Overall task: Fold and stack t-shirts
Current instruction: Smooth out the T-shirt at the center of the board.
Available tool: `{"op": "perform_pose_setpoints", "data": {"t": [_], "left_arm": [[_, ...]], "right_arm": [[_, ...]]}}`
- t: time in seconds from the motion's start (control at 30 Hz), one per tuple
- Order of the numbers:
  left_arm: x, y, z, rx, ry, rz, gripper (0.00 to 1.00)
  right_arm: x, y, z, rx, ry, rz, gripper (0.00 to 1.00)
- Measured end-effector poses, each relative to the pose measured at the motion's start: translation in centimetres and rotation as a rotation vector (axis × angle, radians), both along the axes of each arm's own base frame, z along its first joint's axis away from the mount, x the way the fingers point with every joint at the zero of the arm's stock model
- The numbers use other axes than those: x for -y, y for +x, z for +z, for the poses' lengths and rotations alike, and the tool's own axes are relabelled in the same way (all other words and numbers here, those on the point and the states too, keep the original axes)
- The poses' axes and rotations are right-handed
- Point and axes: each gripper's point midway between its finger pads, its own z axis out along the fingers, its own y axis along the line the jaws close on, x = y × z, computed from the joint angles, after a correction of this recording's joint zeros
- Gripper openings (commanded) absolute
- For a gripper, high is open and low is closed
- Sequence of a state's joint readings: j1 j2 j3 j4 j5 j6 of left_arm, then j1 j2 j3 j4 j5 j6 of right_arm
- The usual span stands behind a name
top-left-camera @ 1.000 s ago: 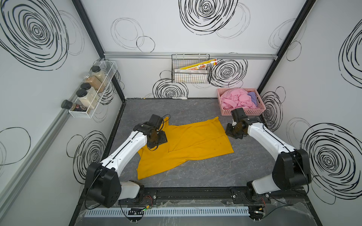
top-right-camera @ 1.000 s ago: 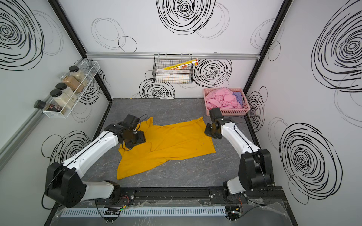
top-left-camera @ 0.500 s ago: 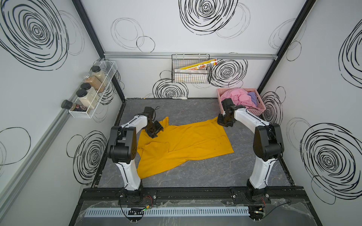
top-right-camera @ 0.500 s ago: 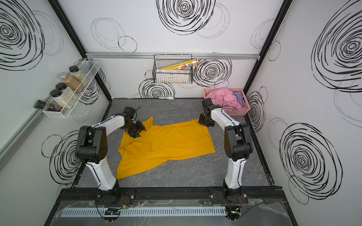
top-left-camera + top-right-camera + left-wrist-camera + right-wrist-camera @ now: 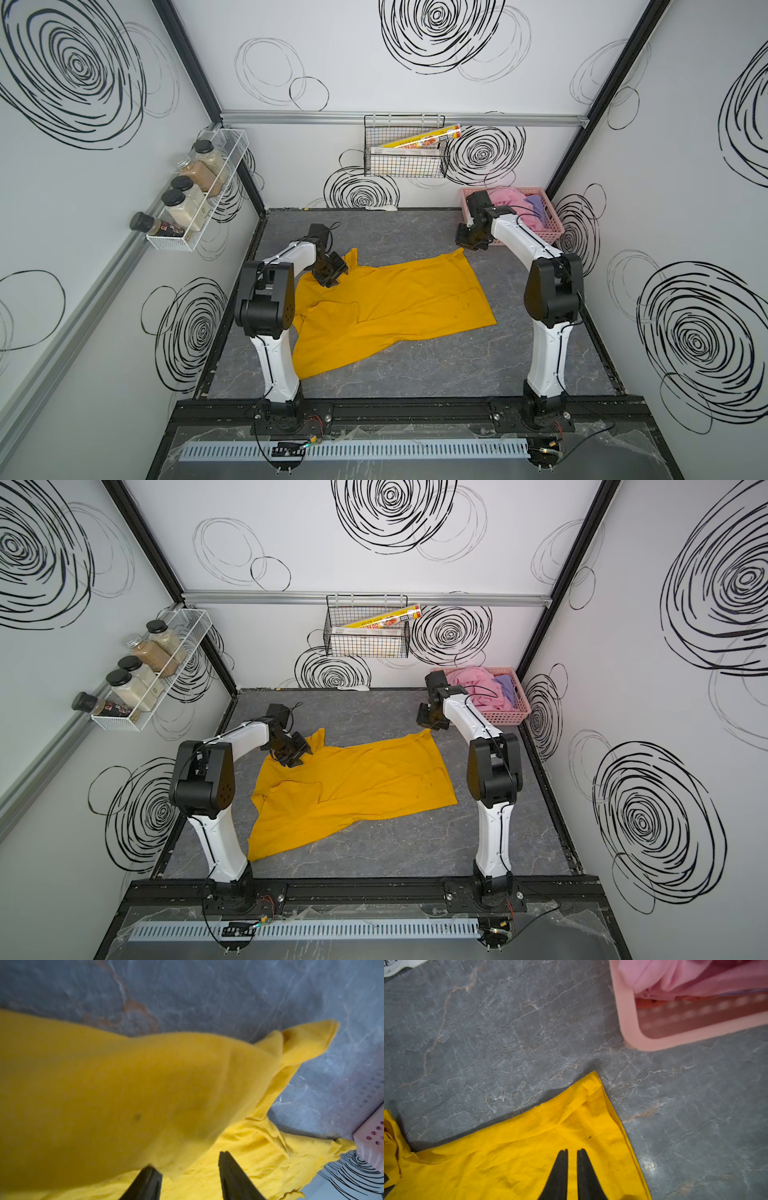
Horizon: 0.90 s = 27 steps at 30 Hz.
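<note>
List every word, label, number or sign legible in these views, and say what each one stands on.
Nothing can be read for certain.
Long yellow box in the wire basket: red and dark printing, too small to read.
White box beneath it: print too small to read.
Dark bottle on the side rack: label too small to read.
Yellow t-shirt: no print visible.

Mustard-yellow t-shirt, grey veined tabletop, pink perforated basket.
</note>
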State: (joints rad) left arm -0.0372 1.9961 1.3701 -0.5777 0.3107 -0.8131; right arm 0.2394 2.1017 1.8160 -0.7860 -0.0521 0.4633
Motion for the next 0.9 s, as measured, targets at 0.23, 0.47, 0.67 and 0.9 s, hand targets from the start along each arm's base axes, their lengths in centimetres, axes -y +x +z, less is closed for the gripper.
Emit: {"op": "perform_pose_setpoints", "data": {"t": [0.23, 0.47, 0.67, 0.9], "left_arm": [[-0.6, 1.1, -0.8, -0.005, 0.031, 0.014, 0.3], [-1.3, 1.9, -1.0, -0.008, 0.044, 0.024, 0.0], [-1.8, 4.5, 1.8, 0.064, 0.044, 0.031, 0.0], [-2.5, 8.3, 6.5, 0.192, 0.021, 0.047, 0.0]], "right_arm": [[-0.4, -0.7, -1.2, -0.041, 0.022, 0.012, 0.13], [-0.5, -0.7, -1.2, -0.042, 0.029, 0.015, 0.13], [-0.5, -0.8, -1.3, -0.044, 0.029, 0.015, 0.13], [-0.3, -1.0, -2.5, -0.071, 0.019, 0.013, 0.17]]}}
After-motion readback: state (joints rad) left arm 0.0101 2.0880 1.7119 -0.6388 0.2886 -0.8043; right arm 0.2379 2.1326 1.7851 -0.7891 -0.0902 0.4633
